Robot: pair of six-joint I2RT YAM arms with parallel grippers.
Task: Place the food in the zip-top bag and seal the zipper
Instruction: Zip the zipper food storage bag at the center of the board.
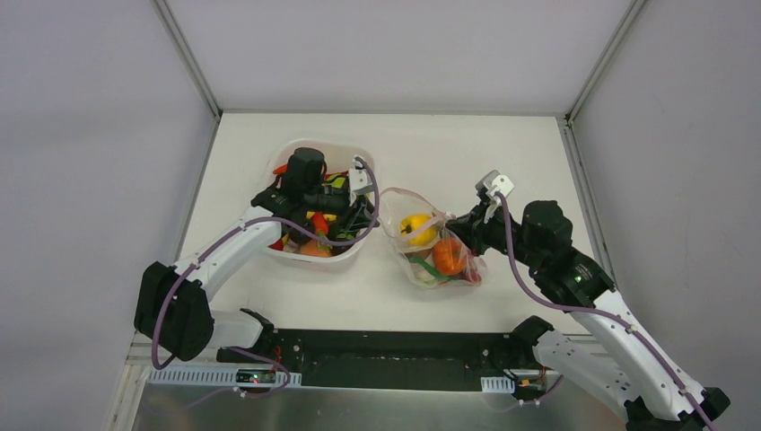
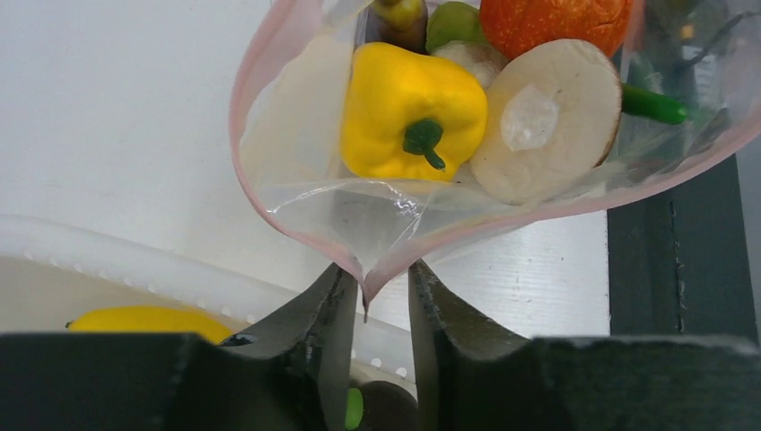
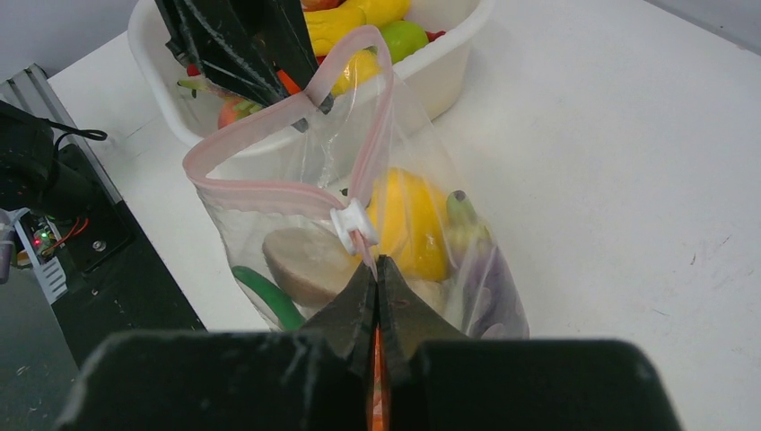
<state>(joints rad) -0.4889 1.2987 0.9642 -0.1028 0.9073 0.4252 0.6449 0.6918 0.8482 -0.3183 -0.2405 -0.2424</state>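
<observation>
- Left gripper (image 2: 379,274) fills the lens: its two black fingers stand a little apart, and the pointed end of the zipper (image 2: 247,117) dips into the gap between them. Whether either pad touches the pink strip, I can't tell.
- Right behind those fingers the zip-top bag (image 2: 305,202) gapes, its mouth pulled into a wide loop, unsealed.
- Food is in the bag: a yellow pepper (image 2: 408,103) up front, a pale round slice (image 2: 547,117) leaning on it, an orange fruit (image 2: 547,18) behind, and a green piece (image 2: 655,106) off to the side.
- Right gripper (image 3: 377,265) has its jaws pressed together, clamped on the zipper just beside the white slider (image 3: 348,223) at the other end of the mouth.
- That leaves the bag strung between the two grippers, around the middle of the table (image 1: 502,153) and nearer its near edge than its far one.
- White tub (image 1: 354,154) sits just beside the bag, toward the table's left edge, with the left gripper hanging at its right rim.
- More food lies in the tub, including a yellow piece (image 2: 135,319) and a green one (image 3: 404,38).
</observation>
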